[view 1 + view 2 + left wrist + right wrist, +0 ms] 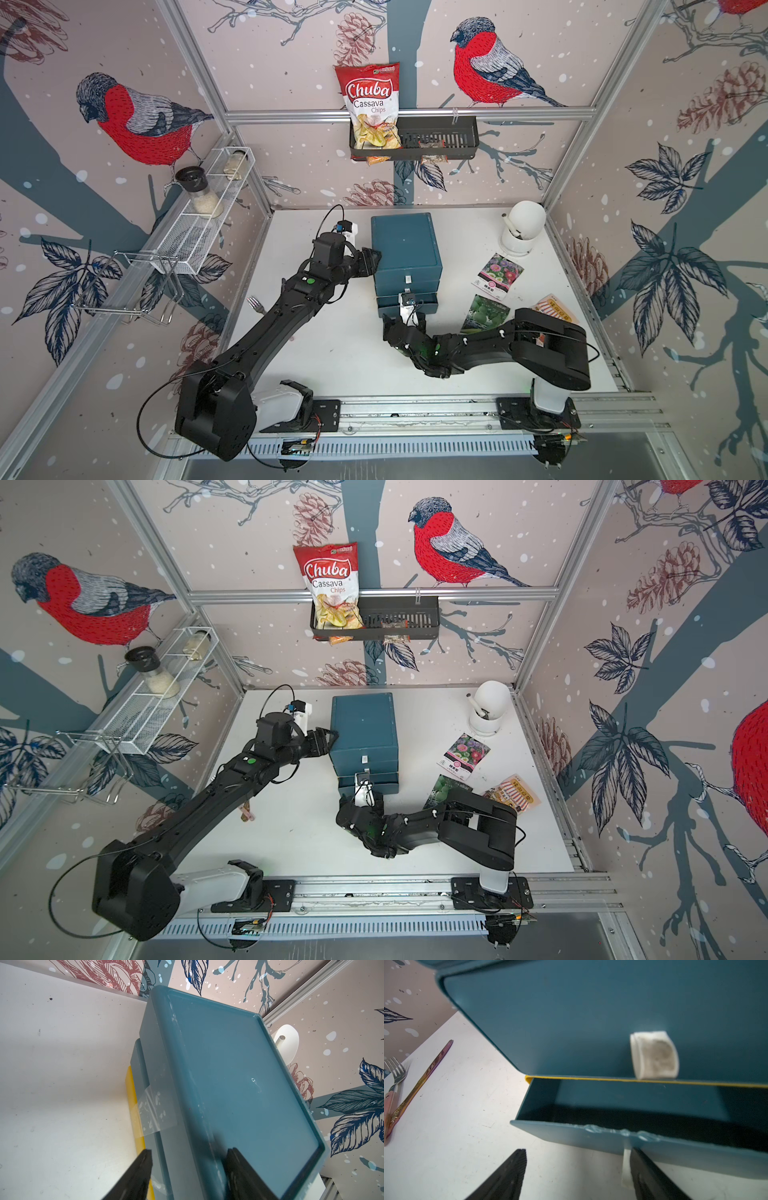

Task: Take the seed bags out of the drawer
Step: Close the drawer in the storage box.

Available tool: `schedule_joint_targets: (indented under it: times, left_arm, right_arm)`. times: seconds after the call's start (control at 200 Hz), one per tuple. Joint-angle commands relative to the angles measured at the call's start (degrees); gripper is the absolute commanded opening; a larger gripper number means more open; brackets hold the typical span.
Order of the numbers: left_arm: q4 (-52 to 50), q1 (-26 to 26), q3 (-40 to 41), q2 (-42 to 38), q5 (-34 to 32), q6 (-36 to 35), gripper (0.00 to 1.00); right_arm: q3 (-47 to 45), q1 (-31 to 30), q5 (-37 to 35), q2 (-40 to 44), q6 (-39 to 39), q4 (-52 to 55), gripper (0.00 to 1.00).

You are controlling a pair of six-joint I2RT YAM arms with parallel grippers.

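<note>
Seed bags (496, 270) lie on the worktop (332, 353) at frame right; the right hand (577, 1150) gapes wide before the open drawer (571, 1136), while the left hand (190, 1149) straddles the cabinet's (239, 1074) edge, grip unclear.

Enclosure: three walls (291, 41) papered with bullfinch, pine-cone and leaf prints, framed by aluminium extrusions (498, 111). Floor: white tabletop (345, 357), lightly scuffed. The left wall carries a white wire-mesh shelf (195, 245). The rear wall carries a black perforated basket (457, 133). Lighting: even, with soft shadows.
</note>
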State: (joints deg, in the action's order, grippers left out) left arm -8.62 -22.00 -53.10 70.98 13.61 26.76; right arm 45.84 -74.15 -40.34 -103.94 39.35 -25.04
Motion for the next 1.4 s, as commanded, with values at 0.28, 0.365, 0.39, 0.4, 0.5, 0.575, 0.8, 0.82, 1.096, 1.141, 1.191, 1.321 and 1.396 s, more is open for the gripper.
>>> schedule_joint_targets:
  times: [0.28,0.365,0.39,0.4,0.5,0.575,0.8,0.82,1.096,1.141,1.191,1.321,1.396]
  left_arm:
    - [-10.18,0.06,1.59,-0.56,-0.15,-2.48,0.60]
    - [-10.16,0.11,1.86,-0.54,-0.07,-2.63,0.60]
    - [-10.14,0.10,1.94,-0.59,0.01,-2.65,0.60]
    - [-10.11,0.11,1.95,-0.65,0.02,-2.65,0.60]
    - [-10.04,0.11,2.30,-1.06,0.19,-2.66,0.60]
    - [-10.18,0.11,2.39,-1.13,0.19,-2.94,0.60]
    - [-10.88,0.09,2.29,-1.82,0.21,-3.32,0.60]
    - [-11.02,0.05,2.15,-1.92,0.22,-3.34,0.60]
    - [-13.05,0.11,-5.24,-5.87,-3.21,-0.30,0.70]
    - [-13.06,0.11,-7.77,-6.93,-4.11,0.17,0.73]
    - [-13.10,0.11,-10.59,-7.92,-5.04,0.40,0.75]
    - [-13.80,0.11,-17.76,-9.90,-7.32,0.36,0.80]
    - [-13.93,0.11,-20.04,-11.79,-10.30,-0.29,0.82]
  right_arm:
    - [2.30,1.37,-0.09,-4.40,-7.46,-6.93,0.83]
    - [2.85,1.83,0.00,-4.96,-7.41,-6.95,0.82]
    - [2.94,1.90,0.00,-5.10,-7.41,-7.08,0.82]
    - [3.00,1.97,0.00,-5.19,-7.44,-7.12,0.82]
    - [3.74,2.58,-0.09,-5.93,-8.02,-7.30,0.83]
    - [4.23,2.83,-0.27,-6.32,-8.24,-7.28,0.82]
    - [7.03,0.76,-2.58,-5.31,-6.89,1.20,0.81]
    - [6.73,-0.07,-3.74,-4.66,-6.99,1.80,0.81]
    - [7.48,-8.54,-13.36,13.09,-2.74,20.67,0.83]
    - [8.79,-9.42,-15.57,15.86,-2.31,24.79,0.87]
    - [10.73,-9.78,-18.15,18.43,-0.89,30.12,1.00]
    - [15.46,-9.61,-23.95,25.05,1.26,42.11,1.00]
    - [15.08,-9.61,-27.21,30.15,0.05,42.77,1.00]
